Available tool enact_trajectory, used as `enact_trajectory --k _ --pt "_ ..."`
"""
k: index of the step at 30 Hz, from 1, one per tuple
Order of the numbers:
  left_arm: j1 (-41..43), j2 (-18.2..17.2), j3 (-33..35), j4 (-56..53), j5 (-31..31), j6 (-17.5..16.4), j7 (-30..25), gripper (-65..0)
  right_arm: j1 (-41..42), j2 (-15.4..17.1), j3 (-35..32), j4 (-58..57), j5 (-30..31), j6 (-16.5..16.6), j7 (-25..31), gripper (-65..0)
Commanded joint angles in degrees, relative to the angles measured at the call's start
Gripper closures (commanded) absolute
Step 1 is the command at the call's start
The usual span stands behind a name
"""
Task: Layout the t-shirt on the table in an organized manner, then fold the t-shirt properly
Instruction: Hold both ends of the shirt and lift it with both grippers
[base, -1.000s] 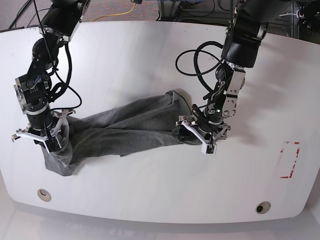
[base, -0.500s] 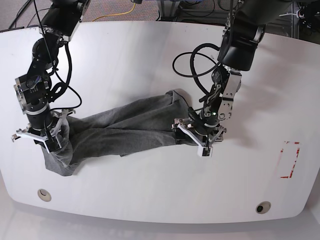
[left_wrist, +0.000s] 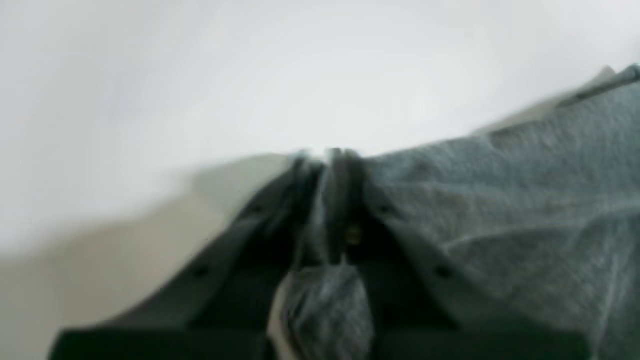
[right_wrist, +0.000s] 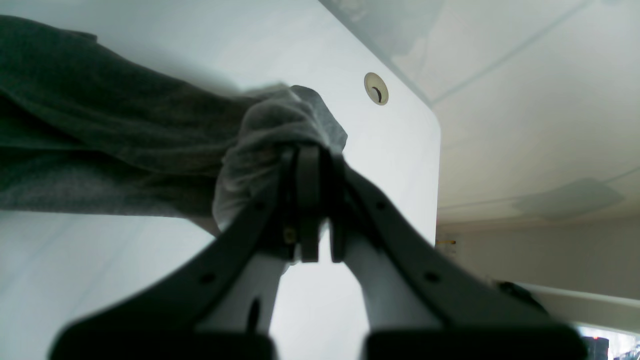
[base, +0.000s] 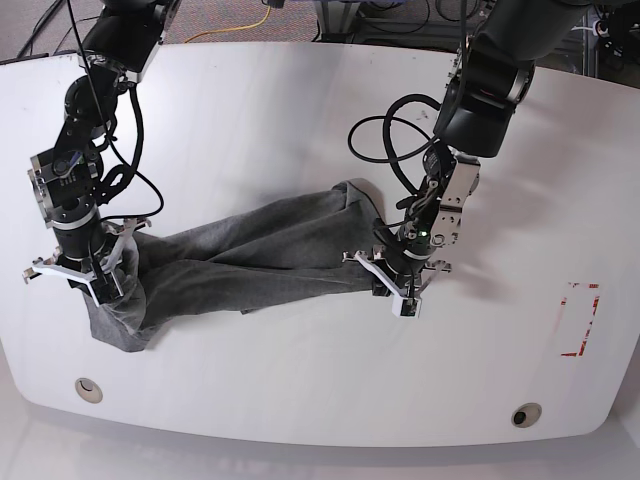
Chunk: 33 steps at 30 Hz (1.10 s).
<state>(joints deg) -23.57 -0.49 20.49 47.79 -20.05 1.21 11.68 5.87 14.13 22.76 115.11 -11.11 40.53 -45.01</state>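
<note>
Both hands closed on the bunched t-shirt (base: 250, 255): left hand (base: 400, 283), right hand (base: 88, 272). Risk: shallow pinches slipping when spread across the counter (base: 300, 110), leaving the shirt twisted.

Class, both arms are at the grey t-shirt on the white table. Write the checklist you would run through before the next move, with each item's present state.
1. Left tool shut on the t-shirt: ok, fabric pinched between the jaws.
2. Right tool shut on the t-shirt: ok, cloth bunched over its tip.
3. Grips at opposite ends of the garment: ok.
4. T-shirt laid flat: not ok, a bunched, creased band.
5. Which part each tool holds, hem or sleeve: cannot tell.
6. T-shirt wholly on the table: not ok, the right tool holds one end up.
</note>
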Motion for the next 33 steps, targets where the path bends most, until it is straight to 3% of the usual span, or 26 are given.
enact_trajectory --k 1,15,17,23,33 --pt "-1.5 0.1 -0.2 0.3 0.1 0.2 0.9 -0.6 1.0 0.9 0.1 1.0 0.3 -0.5 1.3 0.0" --pt "0.1 -0.8 -0.4 9.1 0.1 0.2 1.2 0.0 1.0 0.9 0.0 1.0 0.3 -0.5 1.3 0.0" --pt "0.8 -2.0 -0.4 11.7 0.1 0.3 1.3 0.0 1.0 0.9 0.0 1.0 0.3 -0.5 1.3 0.0" --pt "1.1 -5.4 -0.1 20.6 0.2 4.7 1.3 0.0 1.0 0.9 0.0 1.2 0.3 -0.5 1.3 0.0" --pt "-0.2 -11.9 -0.1 33.2 0.2 5.2 1.3 0.0 5.2 0.9 0.1 1.0 0.3 -0.5 0.9 0.0"
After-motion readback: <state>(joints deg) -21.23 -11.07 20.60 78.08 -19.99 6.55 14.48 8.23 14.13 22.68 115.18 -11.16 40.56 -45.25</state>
